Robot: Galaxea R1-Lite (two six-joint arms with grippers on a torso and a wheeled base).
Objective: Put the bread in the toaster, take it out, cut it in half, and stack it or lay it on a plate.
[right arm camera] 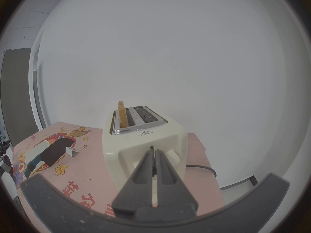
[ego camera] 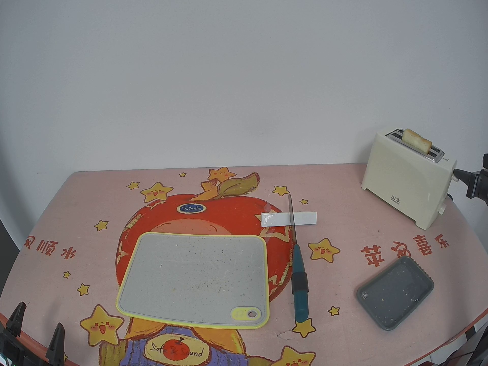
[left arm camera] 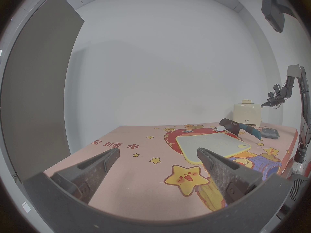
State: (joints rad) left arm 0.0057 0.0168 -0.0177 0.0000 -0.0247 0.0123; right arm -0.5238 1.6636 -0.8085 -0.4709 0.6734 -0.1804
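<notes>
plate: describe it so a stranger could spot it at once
On the pink table, find the cream toaster at the far right. Nearer the front edge lies the plate: dark grey, rectangular, raised rim, smaller and darker than the pale cutting board.

The left gripper [ego camera: 39,316] hangs over the near left corner of the table [ego camera: 351,199], jaws spread wide. The right gripper [right arm camera: 154,152] sits off the far right edge, jaws pressed together, seemingly empty.
</notes>
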